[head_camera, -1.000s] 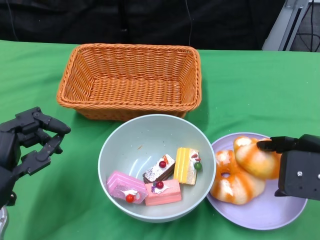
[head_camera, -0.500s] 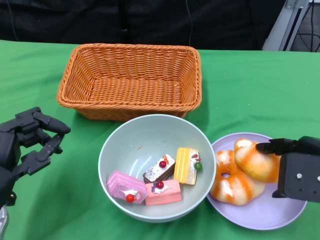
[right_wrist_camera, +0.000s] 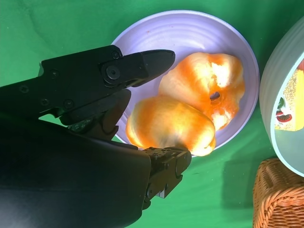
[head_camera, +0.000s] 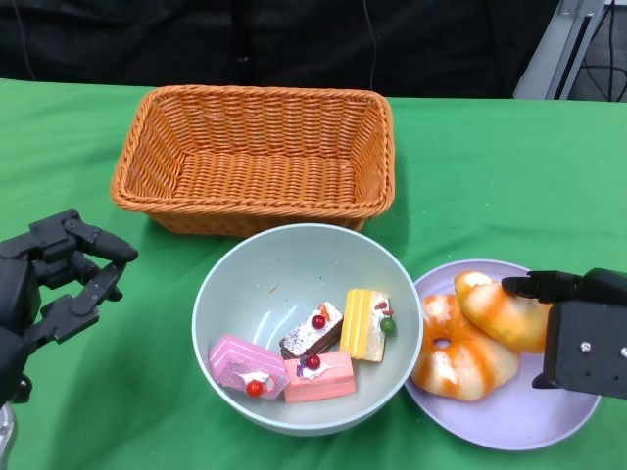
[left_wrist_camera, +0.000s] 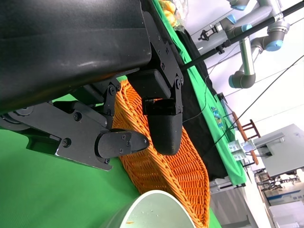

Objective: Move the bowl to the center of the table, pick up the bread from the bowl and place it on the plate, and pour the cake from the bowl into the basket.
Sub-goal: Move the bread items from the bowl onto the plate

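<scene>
- The right hand [head_camera: 578,328] sits at the lower right of the head view, over the right side of the purple plate [head_camera: 519,421].
- Its fingers [right_wrist_camera: 142,64] are open over the bread roll [head_camera: 505,308] that lies on the plate.
- That roll leans on a second piece of bread [head_camera: 460,357], ring-shaped with a hole, just to its left on the same plate.
- The left hand [head_camera: 49,284] hangs at the left edge of the head view above the green tablecloth [head_camera: 490,176]; its fingertips [head_camera: 103,250] are nearly together, slightly curled, and hold nothing.
- The pale bowl [head_camera: 265,264] stands at the lower centre, touching the plate's left rim and just in front of the basket [head_camera: 255,157].
- Four cake slices [head_camera: 313,357] lie in the bowl: two pink, one dark, one yellow.
- The orange wicker basket fills the upper centre.
</scene>
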### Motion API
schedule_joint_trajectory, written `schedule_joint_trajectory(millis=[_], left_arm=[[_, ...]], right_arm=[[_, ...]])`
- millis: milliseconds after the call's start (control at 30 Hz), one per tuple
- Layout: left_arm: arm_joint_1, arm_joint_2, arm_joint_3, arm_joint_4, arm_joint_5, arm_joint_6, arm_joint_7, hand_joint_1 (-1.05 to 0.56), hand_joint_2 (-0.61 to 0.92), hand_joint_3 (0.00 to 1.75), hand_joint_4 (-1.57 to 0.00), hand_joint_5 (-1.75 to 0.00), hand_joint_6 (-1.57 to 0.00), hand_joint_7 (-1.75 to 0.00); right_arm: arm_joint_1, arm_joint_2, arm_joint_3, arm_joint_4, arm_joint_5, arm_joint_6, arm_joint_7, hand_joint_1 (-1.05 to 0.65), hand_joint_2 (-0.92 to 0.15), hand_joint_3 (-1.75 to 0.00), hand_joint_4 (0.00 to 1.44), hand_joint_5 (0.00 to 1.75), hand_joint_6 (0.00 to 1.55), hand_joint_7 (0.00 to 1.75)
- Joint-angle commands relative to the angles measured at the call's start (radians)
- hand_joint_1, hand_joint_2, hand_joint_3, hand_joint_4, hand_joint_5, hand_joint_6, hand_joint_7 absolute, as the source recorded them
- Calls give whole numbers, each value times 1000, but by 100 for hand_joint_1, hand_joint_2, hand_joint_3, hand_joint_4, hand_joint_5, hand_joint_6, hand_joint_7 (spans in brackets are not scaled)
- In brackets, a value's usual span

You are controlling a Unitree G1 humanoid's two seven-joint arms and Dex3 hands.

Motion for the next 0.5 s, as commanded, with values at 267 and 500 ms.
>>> schedule_joint_trajectory(millis=[267,500], left_arm=[[3,22,9,3,-8,-4,-5,-10,83,47,-80,-146,-84,-102],[4,23,8,1,3,-3,2,-10,83,47,-80,-147,-83,-103]], right_arm=[[10,-20,0,3,2,-13,-5,-57,-92,-9,97,10,23,2],[10,-34,1,-6,-10,-22,-2,-57,-92,-9,96,8,30,4]])
